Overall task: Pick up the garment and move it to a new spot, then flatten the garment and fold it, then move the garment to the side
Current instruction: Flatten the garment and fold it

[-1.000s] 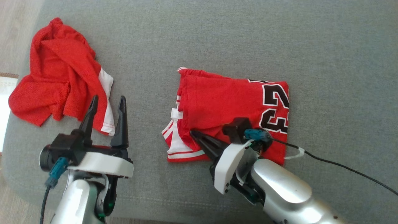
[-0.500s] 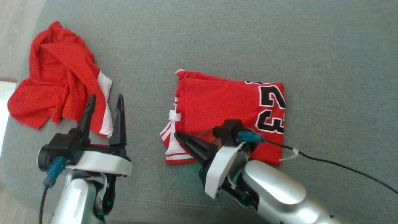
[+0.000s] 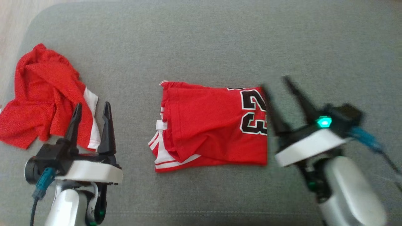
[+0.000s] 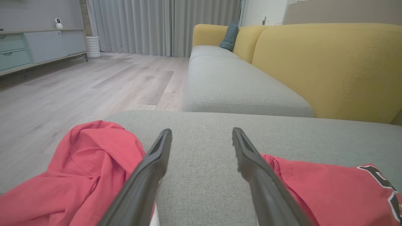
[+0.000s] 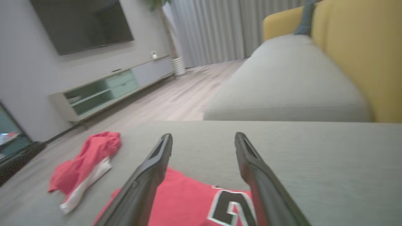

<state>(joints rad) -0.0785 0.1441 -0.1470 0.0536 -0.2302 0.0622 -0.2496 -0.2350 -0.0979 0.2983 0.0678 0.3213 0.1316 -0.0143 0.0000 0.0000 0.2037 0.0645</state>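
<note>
Surface: grey woven cushion [image 3: 201, 37], which carried two items.
Item one: folded red jersey [image 3: 207, 125], black 23 edged white, white-striped trim at its left side; lay flat near the middle.
Item two: crumpled red garment [image 3: 44, 100] with white trim; lay well apart, by the cushion's left edge.

Left of my right claw [image 3: 274, 83], the red jersey [image 3: 207, 125] looks like soft matt cloth; the grey cushion [image 3: 201, 40] under it looks rough and woven.

Right hand [image 5: 203, 136], fingers apart, folded red jersey [image 5: 188, 196] beneath, crumpled red cloth [image 5: 91, 157] left
</note>
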